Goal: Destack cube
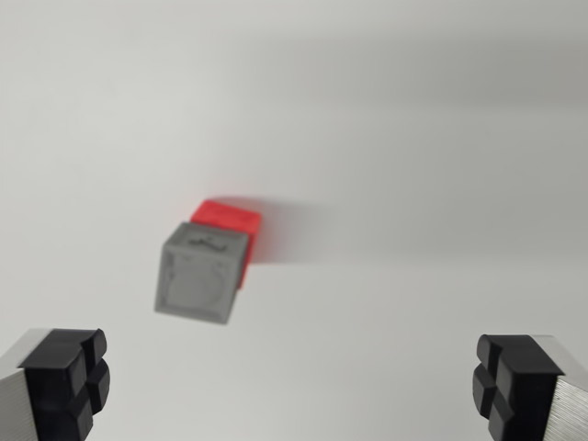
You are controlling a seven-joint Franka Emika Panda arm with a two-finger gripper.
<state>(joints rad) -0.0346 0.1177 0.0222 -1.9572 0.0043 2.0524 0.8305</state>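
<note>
Looking down, the gripper [292,386] hangs spread wide and empty, its black pads cut off at the bottom corners. The blurred grey cube [199,273] hides most of the red cube [231,217], seemingly stacked on it, on the white desk [413,138]

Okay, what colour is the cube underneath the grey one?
Red, mostly hidden by the grey cube; the wrist view shows it.

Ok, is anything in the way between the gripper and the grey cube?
Nothing visible. The gripper is open, and only bare white surface lies between it and the grey cube, which partly hides the red cube.
</note>
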